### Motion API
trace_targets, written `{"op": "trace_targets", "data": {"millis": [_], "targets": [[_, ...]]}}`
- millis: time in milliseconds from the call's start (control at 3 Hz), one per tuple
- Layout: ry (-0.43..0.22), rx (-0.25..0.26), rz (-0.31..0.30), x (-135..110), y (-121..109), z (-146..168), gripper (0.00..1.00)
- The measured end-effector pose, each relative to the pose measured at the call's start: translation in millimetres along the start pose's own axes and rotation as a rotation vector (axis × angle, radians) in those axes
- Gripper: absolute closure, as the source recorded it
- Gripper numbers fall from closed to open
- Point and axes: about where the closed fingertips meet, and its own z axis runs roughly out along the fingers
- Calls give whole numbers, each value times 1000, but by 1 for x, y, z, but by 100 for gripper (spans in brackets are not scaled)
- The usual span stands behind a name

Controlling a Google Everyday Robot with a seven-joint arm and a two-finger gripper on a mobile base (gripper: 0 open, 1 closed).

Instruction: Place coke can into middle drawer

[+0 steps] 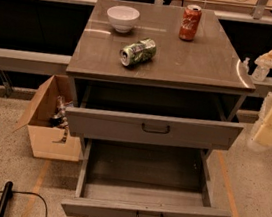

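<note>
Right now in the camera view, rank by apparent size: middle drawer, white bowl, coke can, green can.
1. middle drawer, largest by far.
2. white bowl.
3. coke can and green can look alike; green one nearer, so unranked.
Right of cabinet top: end effector.

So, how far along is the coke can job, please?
Done: the middle drawer stands open and empty. In hand: nothing yet; the pincer sits off the cabinet's right edge, apart from the coke can, upright at the top's back right. Left: grasping it and placing it inside.
</note>
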Motion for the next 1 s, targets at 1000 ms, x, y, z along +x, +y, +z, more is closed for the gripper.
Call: {"op": "trace_targets", "data": {"millis": [1000], "targets": [[-217,90,229,22,-57,31,0]]}}
